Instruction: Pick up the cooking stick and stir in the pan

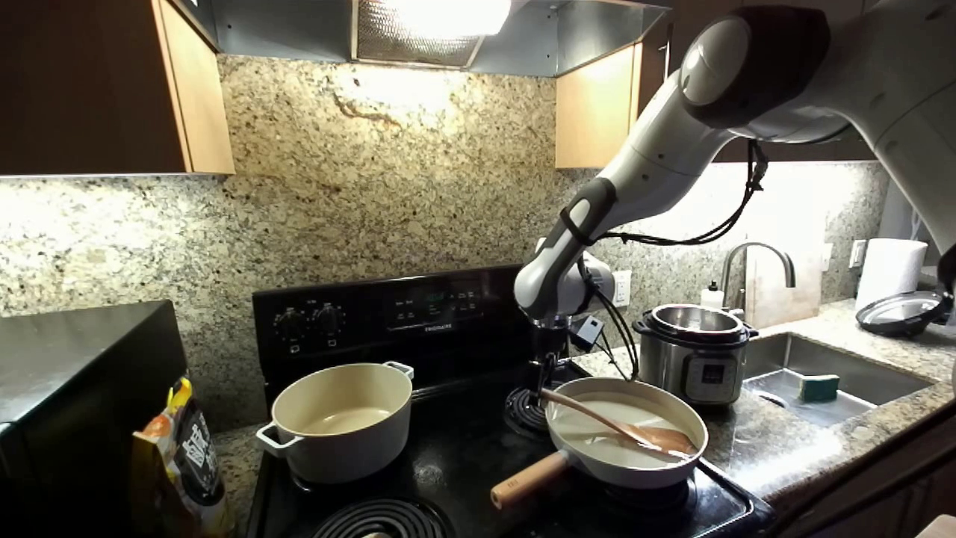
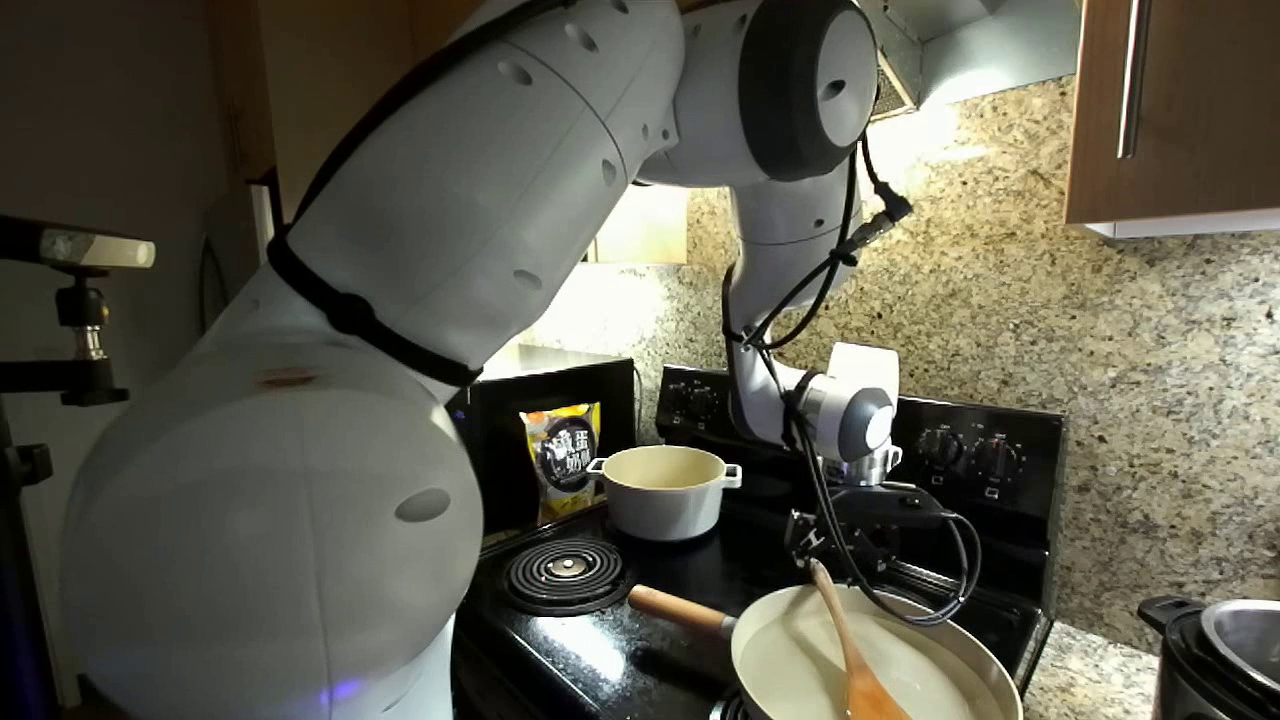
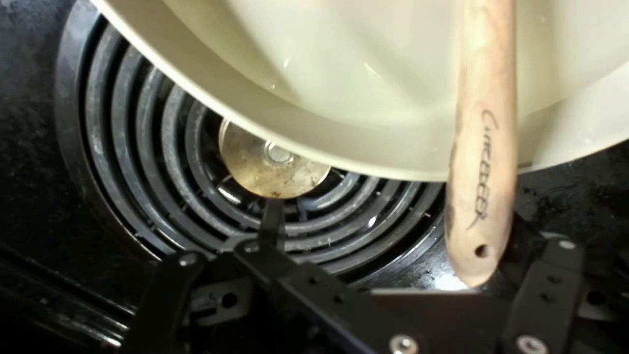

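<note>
The cooking stick slants out of the pan, its handle end near the hand.

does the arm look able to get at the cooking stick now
Probably yes: the stick juts out of the pan, its handle end near the open gripper, with nothing visible between them.

A two-handled pot stands on the stove, a steel cooker beside a sink holding a sponge.

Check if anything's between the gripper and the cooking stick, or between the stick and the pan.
Nothing visible blocks either. The open gripper hangs close to the handle end of the cooking stick, which juts past the rim of the pan; the broad end lies inside.
</note>
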`<state>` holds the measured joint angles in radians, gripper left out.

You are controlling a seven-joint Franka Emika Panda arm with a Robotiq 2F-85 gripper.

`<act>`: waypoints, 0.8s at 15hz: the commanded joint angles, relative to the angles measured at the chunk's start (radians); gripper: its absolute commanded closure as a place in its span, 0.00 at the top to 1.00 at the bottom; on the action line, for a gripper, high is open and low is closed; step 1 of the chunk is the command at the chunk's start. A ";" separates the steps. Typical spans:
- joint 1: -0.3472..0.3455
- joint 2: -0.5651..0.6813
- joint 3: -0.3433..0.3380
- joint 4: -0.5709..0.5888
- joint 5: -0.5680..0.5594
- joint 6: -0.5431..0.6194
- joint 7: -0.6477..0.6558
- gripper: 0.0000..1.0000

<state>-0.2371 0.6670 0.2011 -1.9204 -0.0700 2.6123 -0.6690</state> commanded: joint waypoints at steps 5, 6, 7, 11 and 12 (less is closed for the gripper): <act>-0.030 -0.048 0.047 -0.009 0.046 -0.004 -0.117 0.75; -0.031 -0.040 0.053 0.002 0.051 -0.010 -0.125 0.74; -0.031 -0.030 0.057 0.013 0.055 -0.016 -0.133 0.67; -0.039 -0.006 0.064 0.034 0.081 -0.043 -0.177 0.95; -0.042 -0.001 0.065 0.040 0.089 -0.056 -0.191 0.99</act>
<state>-0.2577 0.6527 0.2514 -1.8985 -0.0245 2.5930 -0.7818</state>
